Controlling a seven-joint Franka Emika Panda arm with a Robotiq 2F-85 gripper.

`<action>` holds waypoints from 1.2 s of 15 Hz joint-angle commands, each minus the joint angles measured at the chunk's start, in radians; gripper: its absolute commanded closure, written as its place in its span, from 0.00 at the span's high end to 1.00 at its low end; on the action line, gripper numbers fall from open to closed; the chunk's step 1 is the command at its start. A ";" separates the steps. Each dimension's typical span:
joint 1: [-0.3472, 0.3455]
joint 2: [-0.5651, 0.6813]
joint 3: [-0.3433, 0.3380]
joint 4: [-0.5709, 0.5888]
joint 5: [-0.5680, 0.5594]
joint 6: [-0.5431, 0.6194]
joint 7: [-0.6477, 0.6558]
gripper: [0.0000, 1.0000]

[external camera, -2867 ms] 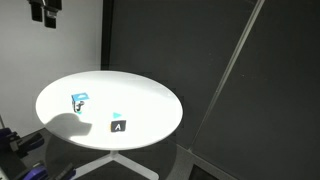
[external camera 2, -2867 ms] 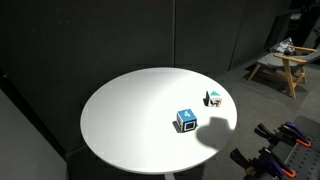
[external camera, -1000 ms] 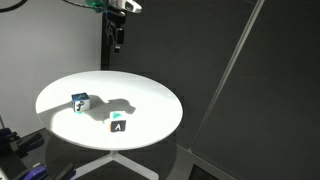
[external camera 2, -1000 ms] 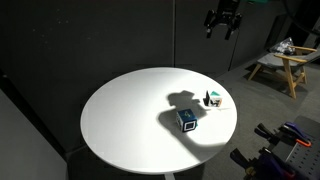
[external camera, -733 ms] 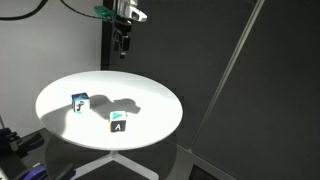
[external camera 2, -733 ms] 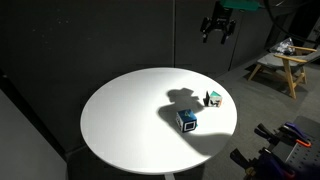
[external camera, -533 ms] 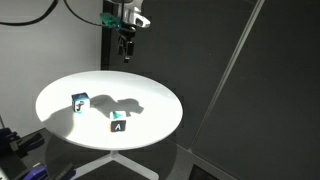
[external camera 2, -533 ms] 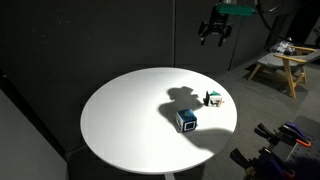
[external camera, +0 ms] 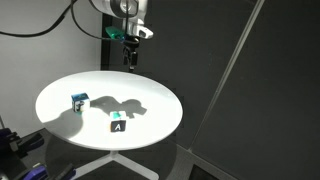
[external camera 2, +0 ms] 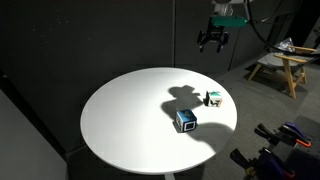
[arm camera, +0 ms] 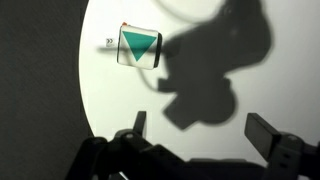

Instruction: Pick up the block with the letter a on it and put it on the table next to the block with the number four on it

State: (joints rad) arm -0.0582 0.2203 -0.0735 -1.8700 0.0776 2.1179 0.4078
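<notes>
I have the gripper (external camera: 128, 56) hanging high over the table (external camera: 60, 95) with its jaws spread wide and nothing between them, the two fingers (arm camera: 138, 125) showing at the bottom of the wrist view. The block with the letter a (external camera: 118, 125) sits on the tabletop well below the gripper, off toward the upper left of the wrist view with its teal face up. Farther out from the gripper, the block with the number four (external camera 2: 186, 120) rests near that block without touching it.

A block (external camera: 118, 125), 4 block (external camera: 79, 101) well apart, bare table (external camera: 150, 108) between, open above
</notes>
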 commanded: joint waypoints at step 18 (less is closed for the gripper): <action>0.011 0.031 -0.022 0.011 -0.042 -0.043 0.034 1.00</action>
State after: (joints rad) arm -0.0528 0.2510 -0.0889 -1.8614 0.0335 2.0777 0.4432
